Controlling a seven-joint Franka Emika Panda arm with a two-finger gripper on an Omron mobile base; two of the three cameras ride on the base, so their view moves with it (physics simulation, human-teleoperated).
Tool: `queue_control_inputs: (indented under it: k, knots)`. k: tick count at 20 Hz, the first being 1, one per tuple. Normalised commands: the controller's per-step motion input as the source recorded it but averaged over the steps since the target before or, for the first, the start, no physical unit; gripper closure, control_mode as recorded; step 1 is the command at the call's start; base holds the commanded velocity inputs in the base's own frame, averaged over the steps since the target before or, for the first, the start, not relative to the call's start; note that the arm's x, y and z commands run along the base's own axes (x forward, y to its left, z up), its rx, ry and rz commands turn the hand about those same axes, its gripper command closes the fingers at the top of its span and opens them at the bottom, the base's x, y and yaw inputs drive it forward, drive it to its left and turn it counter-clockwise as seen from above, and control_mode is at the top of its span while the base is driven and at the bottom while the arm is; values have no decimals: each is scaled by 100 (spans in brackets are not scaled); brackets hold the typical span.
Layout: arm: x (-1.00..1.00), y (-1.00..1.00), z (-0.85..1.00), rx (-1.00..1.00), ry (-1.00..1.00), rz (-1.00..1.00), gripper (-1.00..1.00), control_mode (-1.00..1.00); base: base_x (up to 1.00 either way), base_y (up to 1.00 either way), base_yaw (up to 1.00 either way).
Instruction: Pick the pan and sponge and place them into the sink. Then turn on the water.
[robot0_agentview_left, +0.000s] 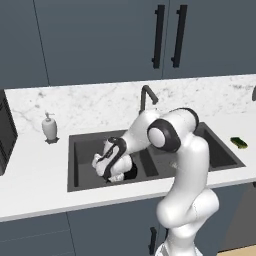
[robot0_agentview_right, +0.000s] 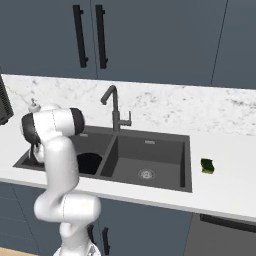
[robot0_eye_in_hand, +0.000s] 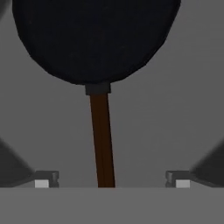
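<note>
Item: pan (robot0_eye_in_hand: 94, 39). Location: inside the sink (robot0_agentview_left: 80, 142), left basin, black disc straight ahead of my gripper (robot0_eye_in_hand: 109, 179) in the hand view. Its long axis, the handle, runs from the disc back toward me and passes midway between my fingertips (robot0_eye_in_hand: 43, 180).

Item: my gripper. Fingers spread wide on either side of the handle, touching nothing; pan judged released.

Item: sponge (robot0_agentview_right: 207, 166). Location: on the counter right of the sink, well apart from my hand. Judged next pick.

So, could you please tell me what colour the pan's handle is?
The pan's handle is reddish-brown, clearest in the hand view.
</note>
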Motion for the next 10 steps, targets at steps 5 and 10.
queue_control_inputs:
  k: [5, 10]
  knots:
    - [8, 0, 100, -1, 9, 2, -100, -100, 0, 0, 0]
    - [-48, -27, 99, -2, -19, 4, -100, -100, 0, 0, 0]
